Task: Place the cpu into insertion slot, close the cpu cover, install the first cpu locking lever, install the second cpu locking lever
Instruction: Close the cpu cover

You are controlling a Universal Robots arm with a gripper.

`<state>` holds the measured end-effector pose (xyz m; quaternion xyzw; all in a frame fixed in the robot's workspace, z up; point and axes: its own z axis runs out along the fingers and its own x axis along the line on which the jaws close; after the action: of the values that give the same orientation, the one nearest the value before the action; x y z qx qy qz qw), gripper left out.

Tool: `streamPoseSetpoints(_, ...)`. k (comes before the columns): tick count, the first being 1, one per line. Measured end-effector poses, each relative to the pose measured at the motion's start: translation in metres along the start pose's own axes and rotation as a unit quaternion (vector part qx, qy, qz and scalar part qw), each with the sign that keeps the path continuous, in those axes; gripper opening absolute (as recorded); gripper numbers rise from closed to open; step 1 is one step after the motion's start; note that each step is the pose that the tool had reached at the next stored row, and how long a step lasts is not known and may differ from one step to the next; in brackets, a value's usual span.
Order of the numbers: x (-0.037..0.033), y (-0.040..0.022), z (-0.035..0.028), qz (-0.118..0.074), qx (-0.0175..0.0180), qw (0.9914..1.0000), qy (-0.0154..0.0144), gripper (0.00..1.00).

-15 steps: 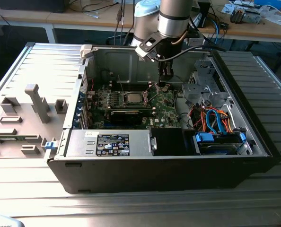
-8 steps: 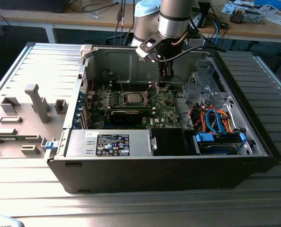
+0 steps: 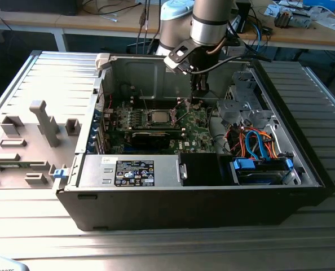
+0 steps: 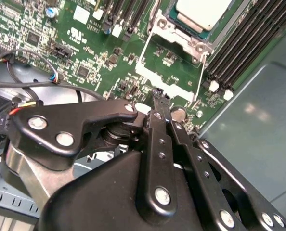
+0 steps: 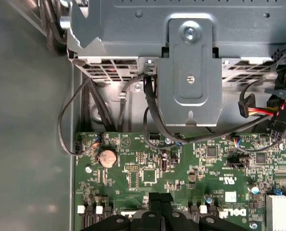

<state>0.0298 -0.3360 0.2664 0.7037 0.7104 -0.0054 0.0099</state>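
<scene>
Gripper (image 4: 158, 94) hangs near the cpu (image 4: 203, 12), not touching.

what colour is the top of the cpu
Dull silver-grey; the cpu shows best in the second wrist view.

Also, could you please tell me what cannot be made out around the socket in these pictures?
The cpu: second wrist view, partly cut off by the picture's edge.
The cpu cover: second wrist view, its end partly hidden behind the fingertips; too small in the exterior view to judge latching.
The end effector: first wrist view, mostly cut off by the edge.
The motherboard: second wrist view, partly hidden behind the end effector.
</scene>
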Motion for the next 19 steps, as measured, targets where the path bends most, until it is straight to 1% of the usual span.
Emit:
streamPoseSetpoints(2, 0.0003, 0.0014, 0.0001, 0.0, 0.0001, 1.0, 0.0031, 0.11)
streamPoseSetpoints(3, 0.0004, 0.002, 0.0002, -0.001, 0.0002, 0.99996, 0.0086, 0.11)
streamPoseSetpoints(4, 0.0004, 0.0023, 0.0003, -0.001, 0.0003, 0.99994, 0.0111, 0.11)
streamPoseSetpoints(6, 0.0005, 0.0025, 0.0011, -0.002, 0.0002, 0.99989, 0.0148, 0.11)
streamPoseSetpoints(9, 0.0004, 0.0026, 0.0024, -0.004, 0.0003, 0.99985, 0.017, 0.11)
streamPoseSetpoints(11, 0.0005, 0.0027, 0.0033, -0.004, 0.0003, 0.99983, 0.0179, 0.11)
streamPoseSetpoints(16, 0.0005, 0.0026, 0.0048, -0.005, 0.0002, 0.9998, 0.0192, 0.11)
streamPoseSetpoints(19, 0.0005, 0.0026, 0.0056, -0.006, 0.0002, 0.9998, 0.0194, 0.11)
